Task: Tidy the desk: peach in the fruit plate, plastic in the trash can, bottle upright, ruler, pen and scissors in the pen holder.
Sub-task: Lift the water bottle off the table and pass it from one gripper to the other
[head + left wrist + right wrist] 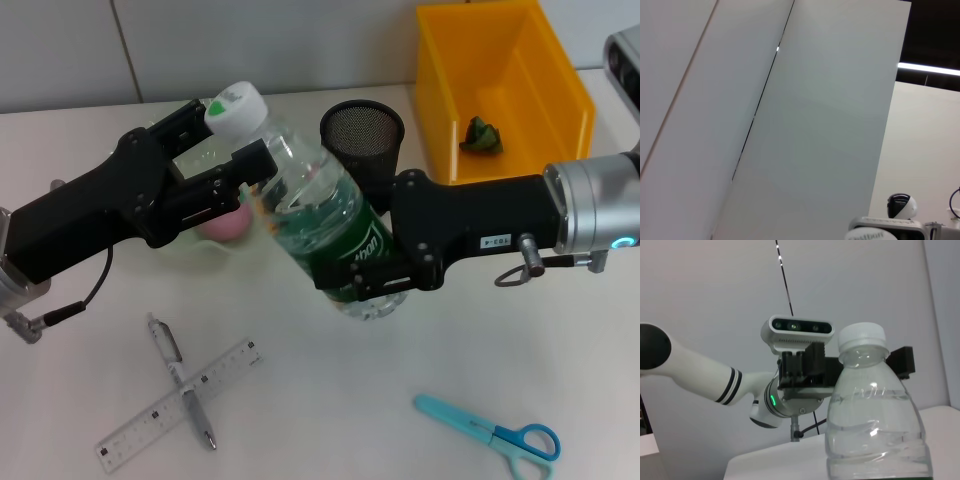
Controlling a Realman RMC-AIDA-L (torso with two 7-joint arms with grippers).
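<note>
— Holding what, over the desk (330, 400)?

— Gripping the bottle (320, 225) with the right gripper only, tilted, above the desk. Right gripper (378, 285) clamping tight on the lower part, at the green label. Left gripper (243, 165) open at the neck, just under the white cap (236, 107).

— Standing where, the orange trash can (560, 75)?

— Behind the bottle, on the right, with green plastic (482, 134) inside. Black pen holder (362, 135) sitting just behind the bottle. Fruit plate (205, 245) lying left of the bottle, partly hidden, with the pink peach (225, 224) in it.

— Remaining loose?

— Lying in front of the bottle: ruler (180, 404) and pen (180, 378) crossing, front-left; scissors (490, 433) front-right.
</note>
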